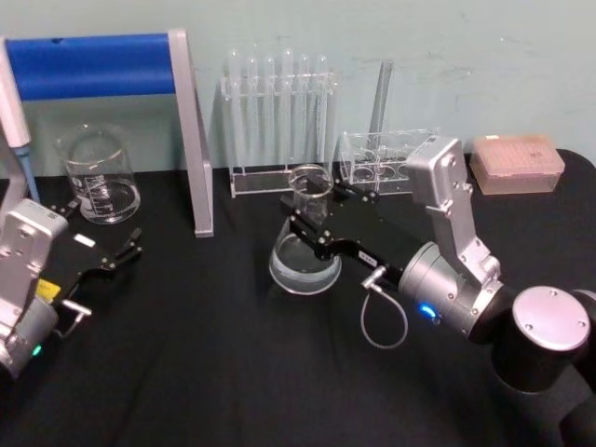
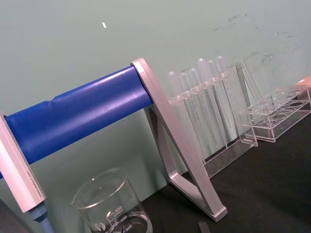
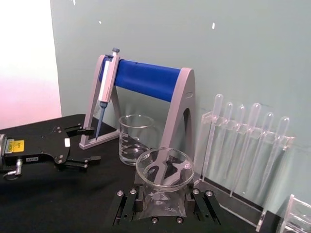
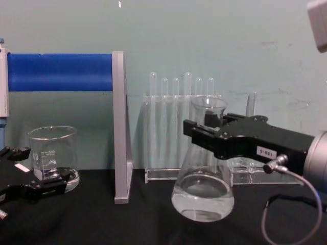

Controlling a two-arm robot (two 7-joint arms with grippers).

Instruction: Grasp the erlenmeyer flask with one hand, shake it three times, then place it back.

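- Right tool (image 1: 315, 212) (black two-jaw, silver-grey wrist) is clamped on the neck of the clear glass conical erlenmeyer flask (image 1: 304, 256), one jaw each side, just under the flared lip. Sensible grip, I'd say: it's the narrowest part, and the lip should stop it sliding down in a shake.
- Flask is upright mid-surface, in front of the clear plastic test-tube rack (image 1: 277, 112), with a little clear liquid in the wide base. Can't tell if the base touches the surface or hangs just off it.
- Left tool (image 1: 101, 230) is idle at the left, jaws apart, holding nothing, near the straight-walled glass beaker (image 1: 98, 177). It's well apart from the flask, so likely out of the shake path.
- Matte black surface (image 1: 214, 372). Along the back: grey-framed stand with a blue bar (image 1: 93, 65) carrying a pipette (image 3: 104, 92), a second clear rack (image 1: 386, 160) and a pink tip box (image 1: 517, 163).
- Room: plain pale green wall (image 4: 230, 41) right behind.
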